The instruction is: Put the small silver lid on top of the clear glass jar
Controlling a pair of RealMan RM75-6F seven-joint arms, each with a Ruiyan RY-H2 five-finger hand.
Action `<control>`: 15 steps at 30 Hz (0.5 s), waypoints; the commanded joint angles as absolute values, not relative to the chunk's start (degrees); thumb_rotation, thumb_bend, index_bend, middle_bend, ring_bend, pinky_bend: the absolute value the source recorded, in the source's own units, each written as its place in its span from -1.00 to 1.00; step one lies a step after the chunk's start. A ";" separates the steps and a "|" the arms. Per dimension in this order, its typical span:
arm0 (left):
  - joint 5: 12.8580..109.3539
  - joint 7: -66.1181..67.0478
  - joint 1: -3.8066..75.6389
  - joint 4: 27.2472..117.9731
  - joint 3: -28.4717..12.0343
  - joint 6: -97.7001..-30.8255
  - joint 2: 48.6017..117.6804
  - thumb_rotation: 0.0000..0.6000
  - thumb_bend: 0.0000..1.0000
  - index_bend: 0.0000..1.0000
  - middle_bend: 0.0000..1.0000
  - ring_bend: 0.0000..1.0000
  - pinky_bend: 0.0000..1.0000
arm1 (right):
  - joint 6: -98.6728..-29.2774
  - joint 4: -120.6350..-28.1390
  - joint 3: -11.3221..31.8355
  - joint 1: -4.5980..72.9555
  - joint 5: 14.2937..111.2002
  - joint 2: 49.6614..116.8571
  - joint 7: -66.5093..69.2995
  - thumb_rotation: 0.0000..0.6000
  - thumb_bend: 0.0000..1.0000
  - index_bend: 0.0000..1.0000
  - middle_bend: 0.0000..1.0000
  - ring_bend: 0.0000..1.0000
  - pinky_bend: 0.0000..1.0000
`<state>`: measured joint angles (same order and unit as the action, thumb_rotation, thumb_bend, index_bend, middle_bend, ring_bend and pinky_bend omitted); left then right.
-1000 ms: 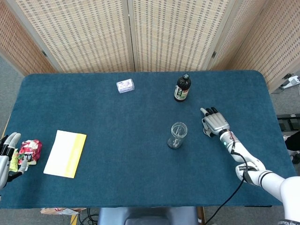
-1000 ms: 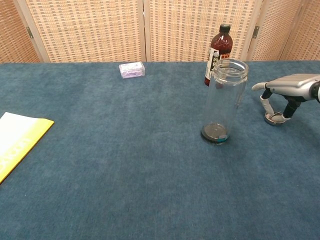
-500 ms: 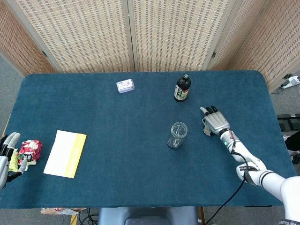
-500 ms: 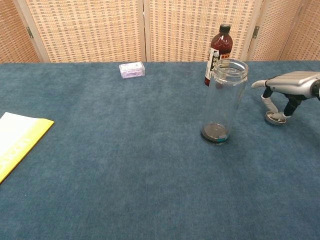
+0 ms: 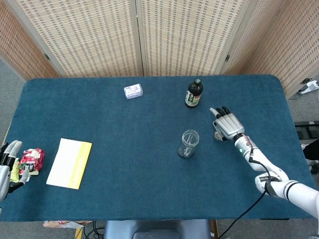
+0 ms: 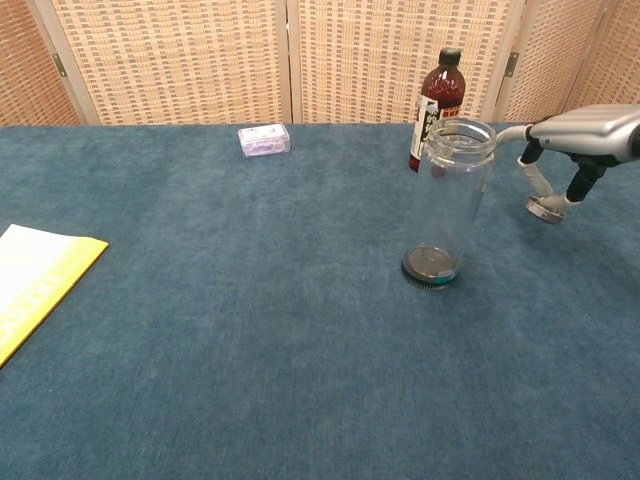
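Note:
The clear glass jar (image 6: pixel 448 205) stands upright with its mouth open, right of the table's middle; in the head view the jar (image 5: pixel 188 143) appears from above. My right hand (image 6: pixel 575 140) hovers to the jar's right and pinches the small silver lid (image 6: pixel 545 208) between thumb and a finger, lifted off the cloth, about level with the jar's middle. From the head view, the right hand (image 5: pixel 227 126) hides most of the lid. My left hand (image 5: pixel 7 164) hovers at the table's left edge with its fingers apart, holding nothing.
A dark drink bottle (image 6: pixel 436 95) stands just behind the jar. A small clear packet (image 6: pixel 264 140) lies at the back. A yellow-and-white paper (image 5: pixel 70 163) lies near the left front, and a red snack packet (image 5: pixel 31 160) sits beside my left hand.
My right hand has lifted the silver lid off the cloth and moved it up and slightly toward the jar. The left hand and the jar have not moved.

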<state>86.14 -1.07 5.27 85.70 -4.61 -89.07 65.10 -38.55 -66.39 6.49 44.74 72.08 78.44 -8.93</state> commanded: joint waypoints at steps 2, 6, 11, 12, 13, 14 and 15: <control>85.72 -0.46 5.39 85.67 -4.78 -88.77 65.36 1.00 -0.30 -1.00 -0.84 -1.00 -0.78 | -40.70 -75.01 7.94 44.61 69.28 72.24 -13.62 1.00 -0.26 0.34 -0.99 -1.00 -1.00; 85.38 0.30 5.42 85.60 -4.90 -88.68 65.55 1.00 -0.30 -1.00 -0.84 -1.00 -0.78 | -42.59 -82.06 8.96 44.82 66.89 67.69 -17.88 1.00 -0.26 0.34 -0.99 -1.00 -1.00; 85.01 0.94 5.48 85.57 -5.04 -88.51 65.79 1.00 -0.30 -1.00 -0.84 -1.00 -0.78 | -44.98 -91.28 10.20 45.20 63.25 61.87 -22.84 1.00 -0.26 0.34 -0.98 -1.00 -1.00; 84.88 1.00 5.49 85.60 -5.07 -88.43 65.82 1.00 -0.30 -1.00 -0.84 -1.00 -0.78 | -45.40 -93.16 10.50 45.34 62.32 60.71 -23.62 1.00 -0.26 0.34 -0.98 -1.00 -1.00; 84.81 1.10 5.50 85.60 -5.09 -88.38 65.85 1.00 -0.30 -1.00 -0.84 -1.00 -0.78 | -45.61 -94.46 10.71 45.48 61.64 59.91 -24.11 1.00 -0.26 0.34 -0.98 -1.00 -1.00; 84.76 1.21 5.53 85.61 -5.10 -88.33 65.88 1.00 -0.30 -1.00 -0.84 -1.00 -0.78 | -45.73 -95.64 10.89 45.66 60.97 59.19 -24.56 1.00 -0.26 0.34 -0.98 -1.00 -1.00; 84.74 1.25 5.57 85.65 -5.09 -88.22 65.91 1.00 -0.30 -1.00 -0.84 -1.00 -0.78 | -45.94 -97.00 11.07 45.95 60.23 58.36 -25.30 1.00 -0.26 0.34 -0.98 -1.00 -1.00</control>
